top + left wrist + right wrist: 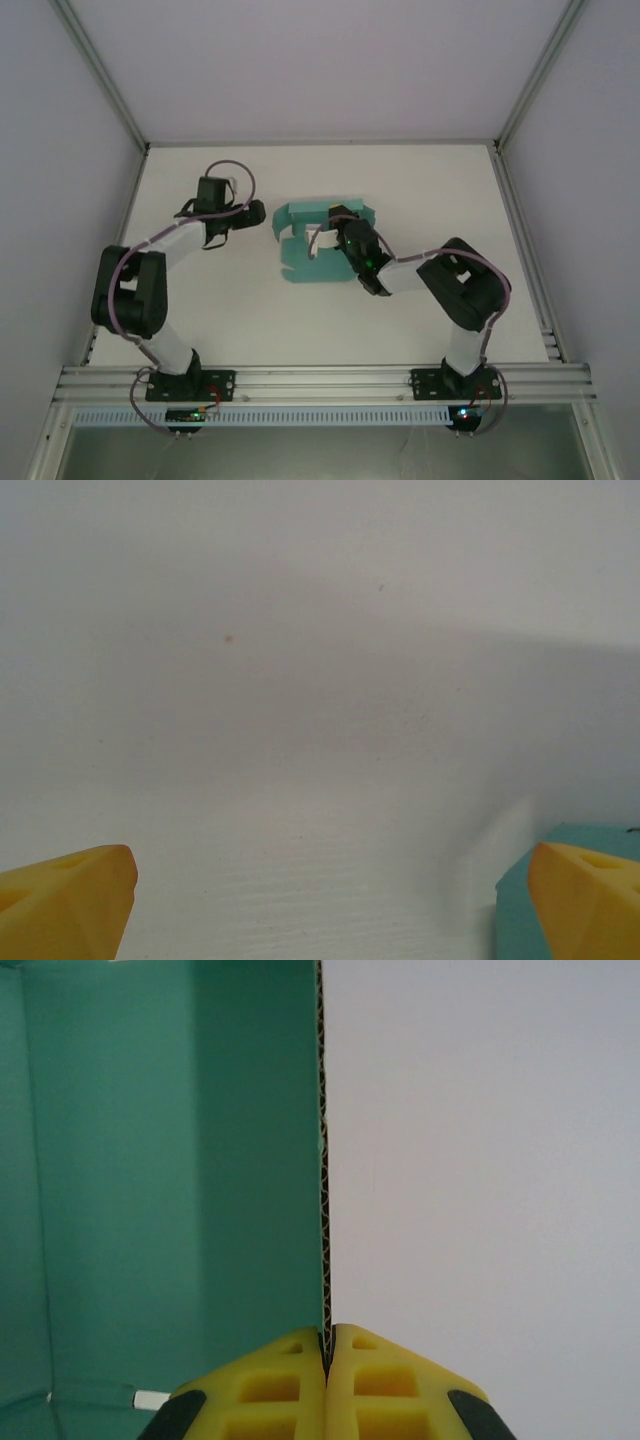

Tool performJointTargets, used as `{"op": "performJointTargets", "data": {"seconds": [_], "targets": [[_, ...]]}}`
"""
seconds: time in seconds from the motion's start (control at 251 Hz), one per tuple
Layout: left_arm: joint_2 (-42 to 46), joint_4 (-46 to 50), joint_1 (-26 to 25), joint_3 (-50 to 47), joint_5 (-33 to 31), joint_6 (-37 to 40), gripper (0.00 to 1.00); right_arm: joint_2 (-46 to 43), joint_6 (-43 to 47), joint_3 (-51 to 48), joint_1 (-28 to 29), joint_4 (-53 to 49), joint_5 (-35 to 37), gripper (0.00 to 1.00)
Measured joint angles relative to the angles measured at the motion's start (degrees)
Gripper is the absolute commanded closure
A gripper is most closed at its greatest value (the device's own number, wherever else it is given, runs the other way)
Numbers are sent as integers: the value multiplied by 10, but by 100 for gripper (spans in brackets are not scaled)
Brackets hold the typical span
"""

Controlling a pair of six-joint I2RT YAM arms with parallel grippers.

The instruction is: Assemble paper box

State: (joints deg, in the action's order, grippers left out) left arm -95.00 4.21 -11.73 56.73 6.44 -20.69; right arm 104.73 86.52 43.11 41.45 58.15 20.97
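The teal-green paper box lies part-folded in the middle of the white table, its flaps curled up. My right gripper reaches over it from the right and is shut on one raised wall. In the right wrist view the yellow fingertips pinch the corrugated card edge, with the teal inside face to the left. My left gripper hovers just left of the box, open. Its yellow fingertips stand far apart over bare table, and a teal corner shows beside the right one.
White table inside pale enclosure walls with metal frame posts. An aluminium rail with both arm bases runs along the near edge. Open room lies in front of the box and at the far left.
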Motion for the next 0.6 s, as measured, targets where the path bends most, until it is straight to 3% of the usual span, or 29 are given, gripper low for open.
{"op": "performJointTargets", "data": {"seconds": [0.287, 0.599], "targets": [[-32, -26, -46, -1, 9, 33, 7, 63, 40, -10, 0, 97, 8, 100], [-35, -71, -67, -18, 24, 55, 11, 70, 46, -12, -1, 112, 18, 100]]}}
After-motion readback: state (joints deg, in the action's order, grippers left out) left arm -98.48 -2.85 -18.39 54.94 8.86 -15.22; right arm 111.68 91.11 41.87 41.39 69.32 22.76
